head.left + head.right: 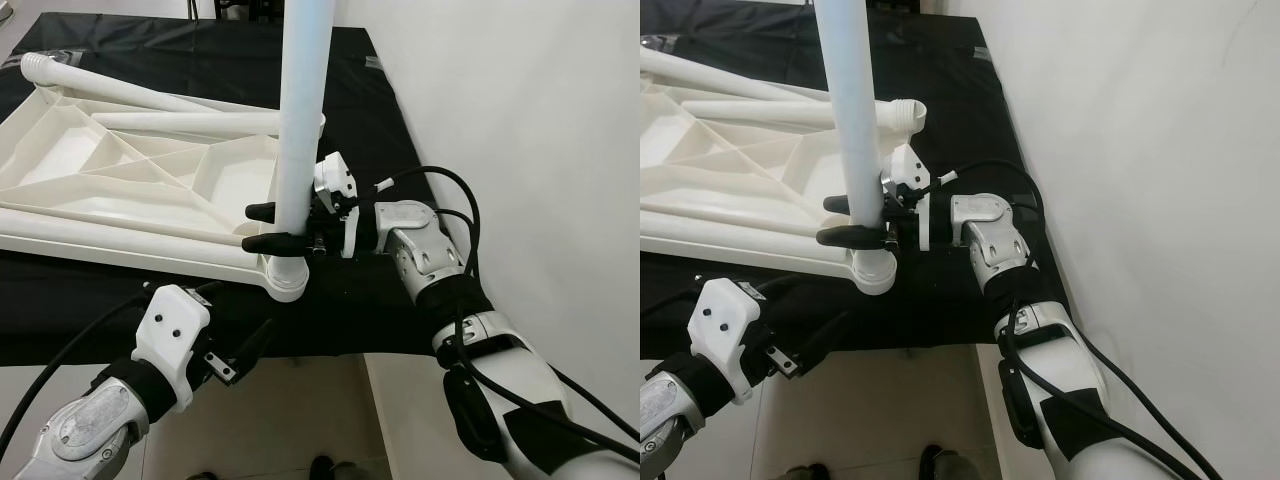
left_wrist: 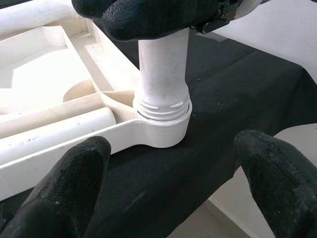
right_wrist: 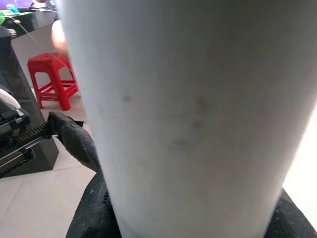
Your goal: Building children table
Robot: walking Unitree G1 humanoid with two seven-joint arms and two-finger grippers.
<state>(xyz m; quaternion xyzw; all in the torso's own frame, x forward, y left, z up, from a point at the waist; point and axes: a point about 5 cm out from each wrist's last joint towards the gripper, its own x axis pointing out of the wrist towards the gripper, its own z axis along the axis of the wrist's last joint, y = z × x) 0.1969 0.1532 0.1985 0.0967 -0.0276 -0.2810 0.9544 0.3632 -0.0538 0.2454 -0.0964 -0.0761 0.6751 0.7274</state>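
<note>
White plastic leg point(image 1: 298, 130) stands upright in the corner socket point(image 1: 285, 277) of the upturned tabletop point(image 1: 120, 180), its long axis running 12 to 6. Your right gripper point(image 1: 262, 227) pinches it just above the socket. Your left gripper point(image 1: 235, 345), fingers spread and empty, waits near, at the socket's 7 o'clock.

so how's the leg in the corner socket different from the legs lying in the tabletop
The upright leg stands vertical, its threaded end seated in the corner socket of the upturned tabletop; the loose legs lie flat inside the tabletop. The right gripper is shut on the upright leg; nothing holds the loose legs. The left gripper hangs open near the table edge. All are plain white tubes.
</note>
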